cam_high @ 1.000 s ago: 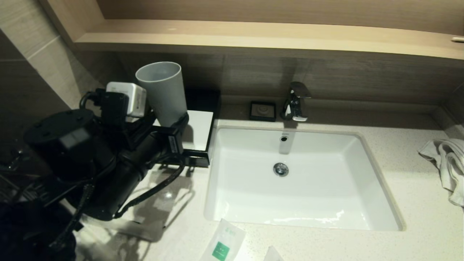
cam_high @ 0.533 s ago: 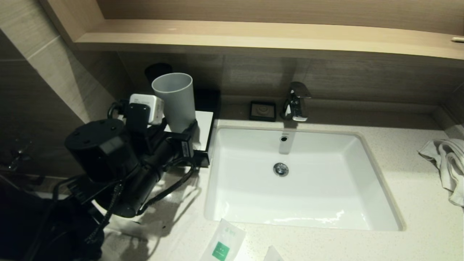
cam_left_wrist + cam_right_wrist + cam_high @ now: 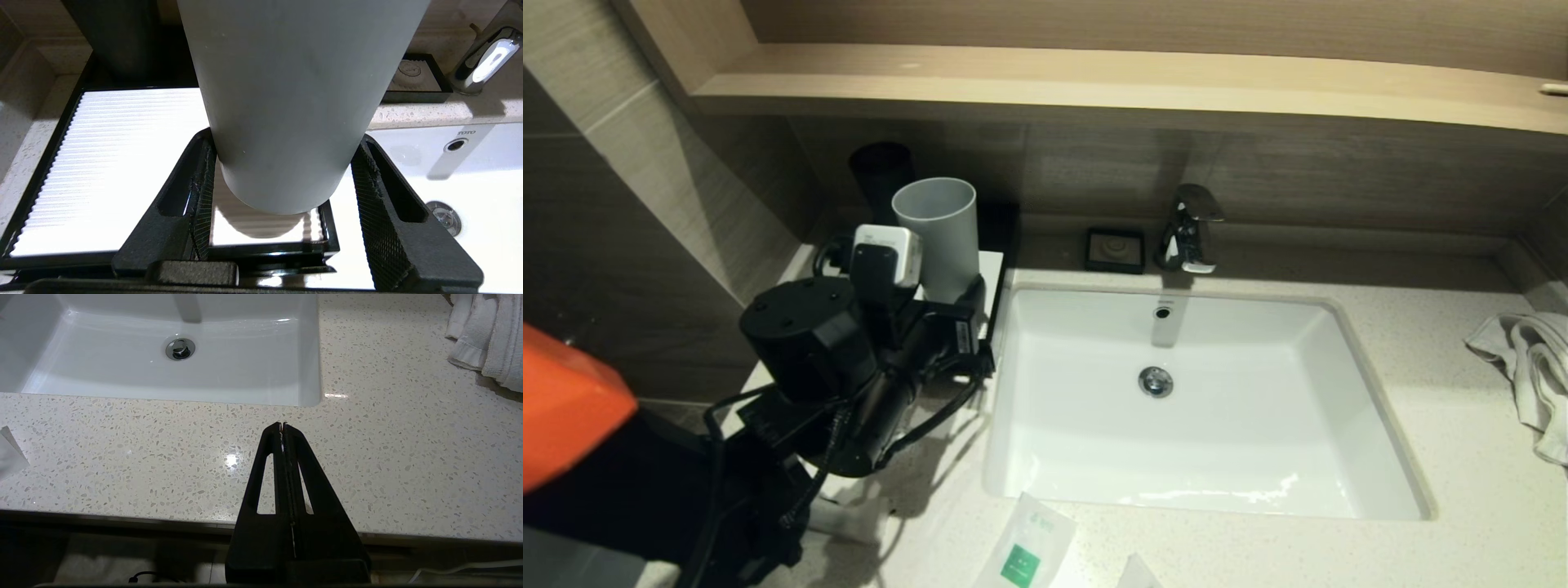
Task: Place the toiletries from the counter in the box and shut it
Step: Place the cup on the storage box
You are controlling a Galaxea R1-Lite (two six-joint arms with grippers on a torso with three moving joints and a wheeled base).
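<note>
My left gripper [image 3: 947,298] is shut on a grey plastic cup [image 3: 935,237], which it holds upright. In the left wrist view the cup [image 3: 286,102] sits between both fingers [image 3: 200,179], its base just above the near right corner of the open black box [image 3: 81,260] with a white ribbed lining. The box [image 3: 992,282] stands on the counter left of the sink. A white sachet with a green label [image 3: 1025,551] lies at the counter's front edge. My right gripper [image 3: 282,425] is shut and empty over the front counter, out of the head view.
A black cup [image 3: 880,175] stands in the back left part of the box. The white sink [image 3: 1054,351] fills the middle, with a faucet [image 3: 1192,229] and a black soap dish [image 3: 1115,249] behind it. A white towel [image 3: 1531,367] lies at the right. A second white packet [image 3: 1135,572] lies beside the sachet.
My left arm has carried the grey cup to the right and down toward the box. The black cup in the box has come into view. The right arm has not moved.
</note>
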